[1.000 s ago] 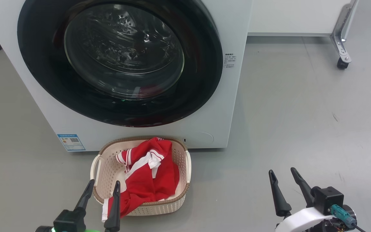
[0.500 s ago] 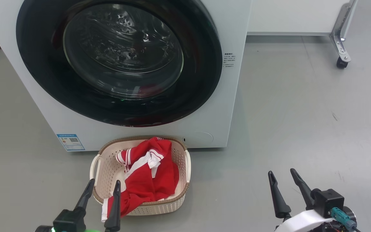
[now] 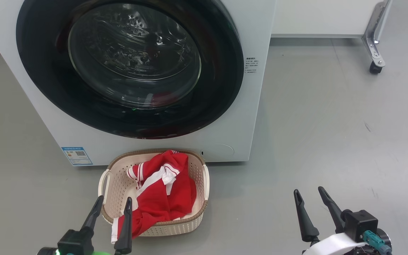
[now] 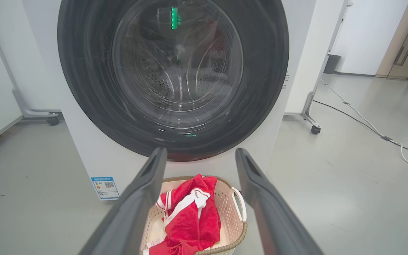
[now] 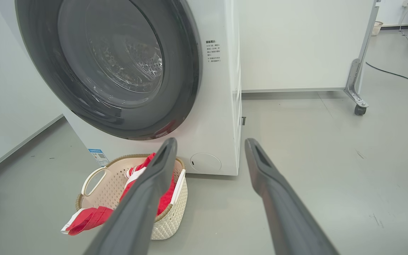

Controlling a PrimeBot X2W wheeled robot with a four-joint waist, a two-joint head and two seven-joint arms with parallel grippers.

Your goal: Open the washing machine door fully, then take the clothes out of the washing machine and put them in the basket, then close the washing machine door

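Where the washing machine (image 3: 257,35) stands at the far side, we list its door (image 3: 129,67) as flush against the front. Basket (image 3: 175,228): on the floor just near of the machine, holding the red clothes (image 3: 161,198), one end draped over the near rim. Our left gripper (image 3: 114,198) and right gripper (image 3: 309,190): fingers parted, holding nothing.

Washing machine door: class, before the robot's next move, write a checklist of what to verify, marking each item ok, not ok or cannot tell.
1. Washing machine door flush against the washing machine: ok.
2. Door latched: cannot tell.
3. Drum empty: cannot tell, reddish glints there.
4. Clothes in basket: ok, one end hangs over its near rim.
5. Left gripper open, empty: ok.
6. Right gripper open, empty: ok.
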